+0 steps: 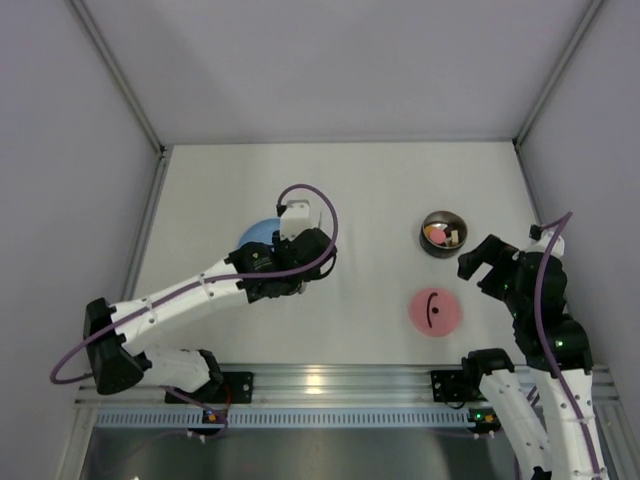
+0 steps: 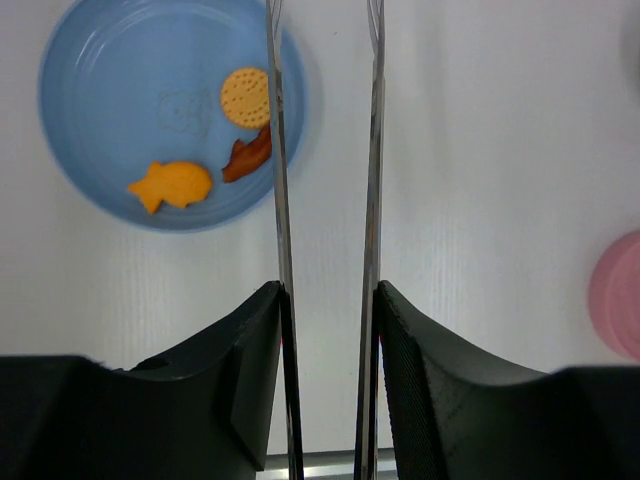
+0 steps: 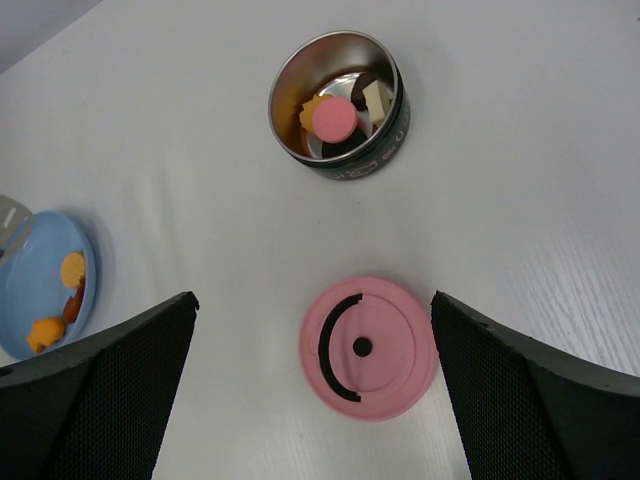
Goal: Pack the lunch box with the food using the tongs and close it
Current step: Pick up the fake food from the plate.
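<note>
My left gripper (image 2: 328,300) is shut on the tongs (image 2: 283,220), whose two thin silver arms run up between its fingers with a gap between them. The left arm of the tongs crosses the blue plate (image 2: 100,80), which holds food: an orange fish piece (image 2: 172,185), a round cookie (image 2: 245,96) and a brown piece (image 2: 248,158). The steel lunch box (image 3: 360,165) stands open at the right with several food pieces inside. Its pink lid (image 3: 368,347) lies flat in front of it. My right gripper (image 3: 313,296) hangs open above the lid, holding nothing.
In the top view the left gripper (image 1: 285,275) covers most of the plate (image 1: 255,235). The lunch box (image 1: 443,233) and lid (image 1: 434,311) sit left of the right gripper (image 1: 487,265). Grey walls enclose the white table, with a metal rail (image 1: 330,380) along its near edge.
</note>
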Controlling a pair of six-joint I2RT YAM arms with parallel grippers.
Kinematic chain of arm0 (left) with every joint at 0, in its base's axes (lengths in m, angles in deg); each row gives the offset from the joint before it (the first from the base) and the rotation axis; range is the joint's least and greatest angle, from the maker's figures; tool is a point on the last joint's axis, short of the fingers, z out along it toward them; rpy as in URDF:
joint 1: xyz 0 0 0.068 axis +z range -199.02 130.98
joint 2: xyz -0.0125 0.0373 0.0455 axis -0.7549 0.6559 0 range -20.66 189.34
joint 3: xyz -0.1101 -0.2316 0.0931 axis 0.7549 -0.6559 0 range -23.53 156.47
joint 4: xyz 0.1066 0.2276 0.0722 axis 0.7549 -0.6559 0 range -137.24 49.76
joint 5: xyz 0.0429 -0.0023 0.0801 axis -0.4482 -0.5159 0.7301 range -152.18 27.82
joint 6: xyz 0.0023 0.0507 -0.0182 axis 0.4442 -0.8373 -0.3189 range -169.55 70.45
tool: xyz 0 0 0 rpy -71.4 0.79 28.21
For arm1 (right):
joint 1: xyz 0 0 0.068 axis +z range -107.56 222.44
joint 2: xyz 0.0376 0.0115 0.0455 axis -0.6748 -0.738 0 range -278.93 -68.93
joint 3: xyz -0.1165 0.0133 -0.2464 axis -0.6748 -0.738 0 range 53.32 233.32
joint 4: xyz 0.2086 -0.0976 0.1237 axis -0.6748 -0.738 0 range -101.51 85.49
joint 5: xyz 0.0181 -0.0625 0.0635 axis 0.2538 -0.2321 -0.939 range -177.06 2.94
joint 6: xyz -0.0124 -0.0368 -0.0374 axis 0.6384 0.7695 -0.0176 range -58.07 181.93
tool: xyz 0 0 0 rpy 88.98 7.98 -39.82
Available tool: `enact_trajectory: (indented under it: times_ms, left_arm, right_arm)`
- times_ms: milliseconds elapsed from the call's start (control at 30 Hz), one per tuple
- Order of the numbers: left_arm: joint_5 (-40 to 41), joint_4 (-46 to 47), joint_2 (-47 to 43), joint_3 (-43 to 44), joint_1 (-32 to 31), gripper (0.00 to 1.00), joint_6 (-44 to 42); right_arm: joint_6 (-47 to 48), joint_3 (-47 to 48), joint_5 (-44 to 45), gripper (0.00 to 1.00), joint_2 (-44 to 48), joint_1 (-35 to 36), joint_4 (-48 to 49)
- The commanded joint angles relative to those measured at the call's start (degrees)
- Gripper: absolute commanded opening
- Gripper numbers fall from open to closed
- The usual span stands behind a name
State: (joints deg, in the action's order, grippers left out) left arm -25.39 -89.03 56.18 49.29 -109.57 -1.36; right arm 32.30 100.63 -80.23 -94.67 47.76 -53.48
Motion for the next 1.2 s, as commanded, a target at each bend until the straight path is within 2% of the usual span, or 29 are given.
enact_trajectory:
  times_ms: [0, 400, 833, 1167]
  left_arm:
    - [1.9, -1.5, -4.2, -4.5, 0.5, 0.47, 5.0]
    - [1.7, -2.1, -6.3, -10.9, 0.8, 0.48, 8.6]
    - [-3.4, 4.5, -4.2, -15.9, 5.0, 0.49, 5.6]
    - [-5.0, 6.9, -2.6, -16.8, 5.8, 0.49, 4.5]
  right_arm:
    - [0.4, -0.3, -1.1, 0.99, -0.8, -0.8, 3.0]
    - [0.7, -0.8, -1.6, 0.99, -1.4, -0.8, 3.8]
    - [0.9, -1.9, -1.9, 1.00, -1.0, -0.8, 4.1]
    - [0.8, -2.0, -2.0, 1.00, -0.7, -0.8, 4.1]
